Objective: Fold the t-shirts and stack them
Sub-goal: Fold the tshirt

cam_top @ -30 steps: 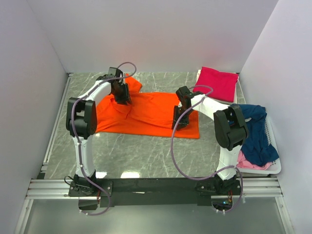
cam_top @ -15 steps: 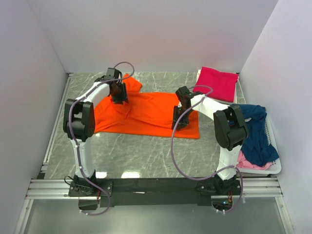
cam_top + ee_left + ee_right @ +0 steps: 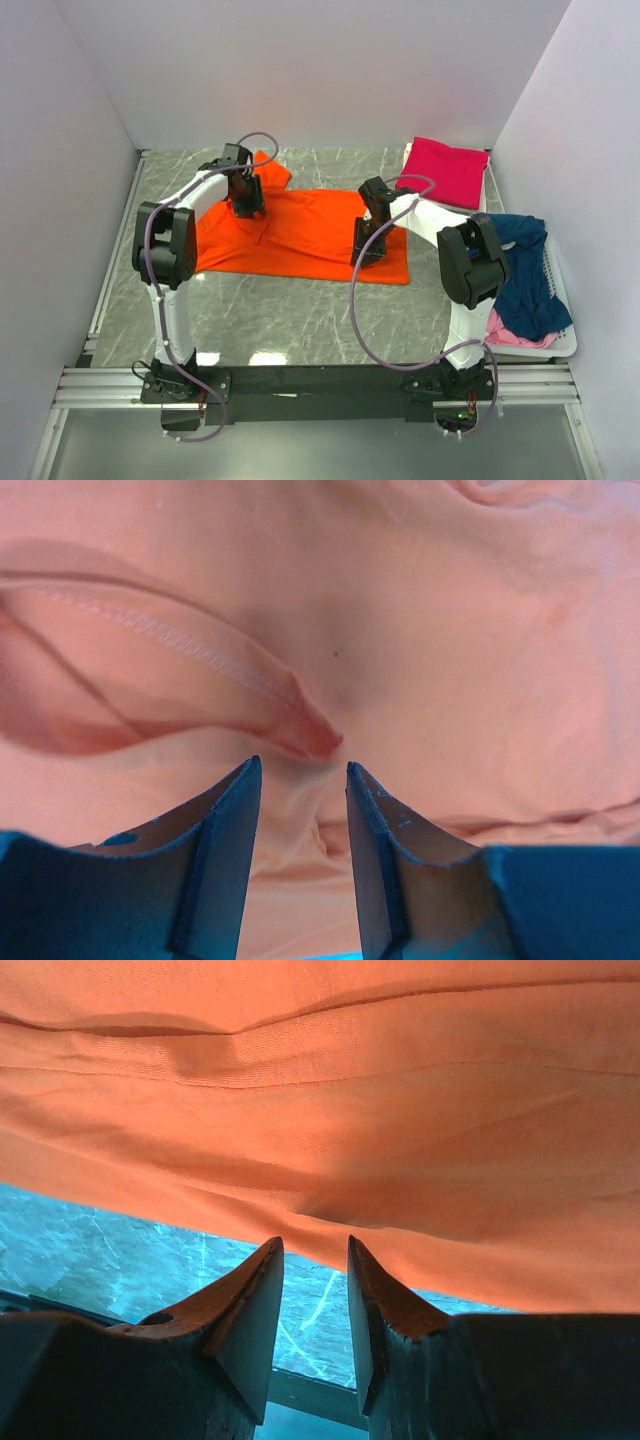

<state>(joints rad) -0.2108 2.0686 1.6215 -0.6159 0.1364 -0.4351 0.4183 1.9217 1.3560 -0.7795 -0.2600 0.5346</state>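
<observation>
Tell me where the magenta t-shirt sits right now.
In the top external view, the folded magenta t-shirt lies at the far right corner of the table, just beyond the white basket and right of the spread orange t-shirt.

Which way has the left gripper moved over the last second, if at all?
Yes, slightly. The left gripper has edged toward the table's left rail, staying over the orange t-shirt's far left end.

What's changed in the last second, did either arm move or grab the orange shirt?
The left gripper edged slightly toward the left rail over the orange t-shirt, its elbow drifting a little left. Nothing was visibly taken hold of or let go; both grippers' jaws stand apart now. The right gripper, the orange t-shirt, the folded magenta t-shirt and the basket stayed put.
</observation>
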